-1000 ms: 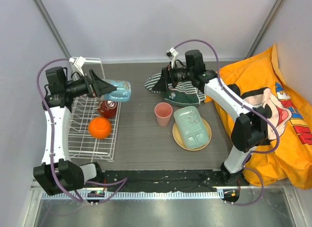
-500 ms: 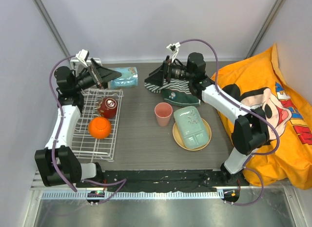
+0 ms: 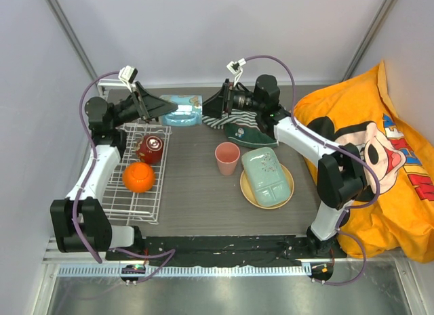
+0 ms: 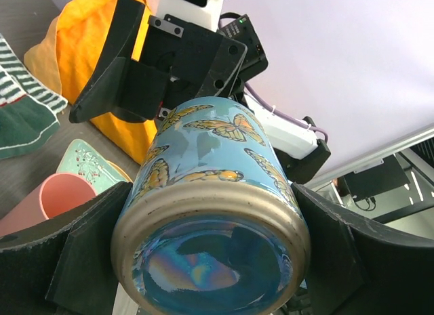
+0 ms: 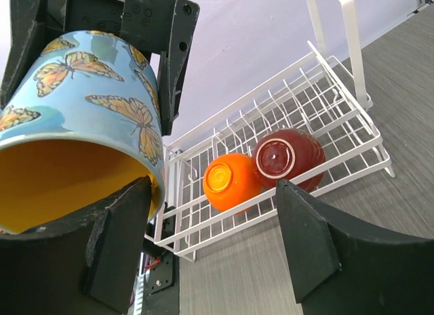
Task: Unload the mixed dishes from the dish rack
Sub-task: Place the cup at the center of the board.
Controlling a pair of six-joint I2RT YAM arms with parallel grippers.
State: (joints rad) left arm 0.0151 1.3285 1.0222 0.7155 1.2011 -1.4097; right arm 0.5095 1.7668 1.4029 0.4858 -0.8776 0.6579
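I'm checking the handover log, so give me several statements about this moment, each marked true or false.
1. The left gripper holds the butterfly mug. True.
2. The right gripper is clamped shut on the mug. False: its fingers are spread open.
3. The dish rack holds nothing. False: a dark red bowl and an orange dish lie in it.
4. The pink cup stands on the table, outside the rack. True.
5. The green tray lies in the rack. False: it rests on the tan plate.
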